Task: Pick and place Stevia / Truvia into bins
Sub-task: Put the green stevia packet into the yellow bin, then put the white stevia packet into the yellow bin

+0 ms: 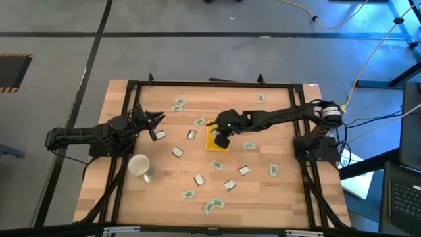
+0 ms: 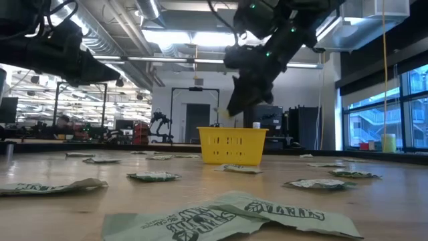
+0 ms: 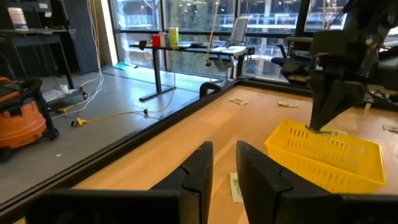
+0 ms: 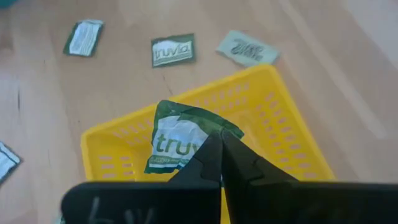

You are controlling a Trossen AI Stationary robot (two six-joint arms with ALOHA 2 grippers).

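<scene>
Right gripper [image 4: 221,144] poised directly over the yellow tray [image 4: 292,124], jaws clenched on the edge of one Truvia packet [image 4: 177,143], which dangled crumpled above the tray's inside. Judged featherlight, limp and easily creased; best pinched at a lifted edge or corner, since flat against the desk [image 1: 276,197] little offers itself to grip. Likely to flutter on release, so a low drop favoured. Other packets [image 1: 214,204] scattered over the desk around the tray. Left gripper [image 1: 156,125] waiting near the white mug [image 1: 139,166], jaws slightly parted, holding nothing.
</scene>
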